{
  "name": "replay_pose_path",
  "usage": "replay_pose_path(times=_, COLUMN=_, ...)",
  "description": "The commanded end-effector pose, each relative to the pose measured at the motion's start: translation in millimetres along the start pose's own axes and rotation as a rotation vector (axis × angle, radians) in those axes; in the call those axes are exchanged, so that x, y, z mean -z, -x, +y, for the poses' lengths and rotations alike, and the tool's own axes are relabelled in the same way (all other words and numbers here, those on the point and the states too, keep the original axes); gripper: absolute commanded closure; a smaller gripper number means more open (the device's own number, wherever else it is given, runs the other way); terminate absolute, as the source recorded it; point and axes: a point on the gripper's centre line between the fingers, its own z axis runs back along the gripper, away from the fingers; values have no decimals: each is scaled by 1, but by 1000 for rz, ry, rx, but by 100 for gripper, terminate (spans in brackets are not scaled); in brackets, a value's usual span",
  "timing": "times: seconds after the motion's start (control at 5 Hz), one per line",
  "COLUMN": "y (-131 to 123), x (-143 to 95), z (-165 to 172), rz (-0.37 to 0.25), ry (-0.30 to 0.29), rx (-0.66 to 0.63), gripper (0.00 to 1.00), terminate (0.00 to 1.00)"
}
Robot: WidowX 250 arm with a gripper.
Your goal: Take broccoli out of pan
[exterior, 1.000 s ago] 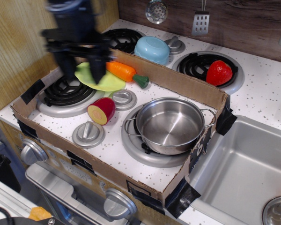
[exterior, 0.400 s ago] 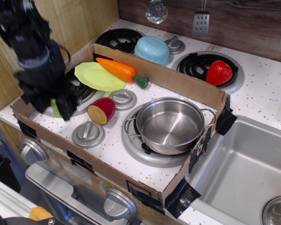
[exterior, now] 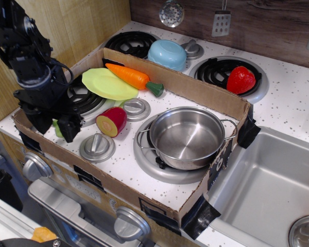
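The pan is a shiny steel pot with two wire handles; it stands empty on the front right burner. My black gripper is far to its left, low over the front left burner. Between its fingers only a small light-green piece of the broccoli shows; the rest is hidden by the fingers. The gripper looks shut on it, at or just above the stove top.
A yellow-green plate and a carrot lie behind the gripper. A red-and-yellow fruit half lies just to its right. A cardboard wall rings the front burners. A blue bowl, a red strawberry and the sink lie outside it.
The gripper has come from high over the plate, forward and down to the front left burner, with the green piece between its fingers. The pan has not moved.
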Motion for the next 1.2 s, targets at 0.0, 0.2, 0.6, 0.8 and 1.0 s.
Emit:
replay_pose_path(times=0.0, y=-19, x=-5, z=5, rz=-52, ry=27, rx=49, gripper=0, terminate=0)
replay_pose_path(times=0.2, y=-25, x=-17, z=3, rz=-62, ry=34, rx=68, gripper=0, terminate=0)
replay_pose_path(times=0.6, y=-50, x=-79, z=-5, rz=16, ry=-58, rx=90, gripper=0, terminate=0)
replay_pose_path(times=0.8, y=-48, x=-90, z=-8, rz=-7, ry=-13, rx=95, gripper=0, terminate=0)
replay_pose_path(times=1.0, y=-53, x=-95, z=-21, rz=-9, ry=10, rx=82, gripper=0, terminate=100)
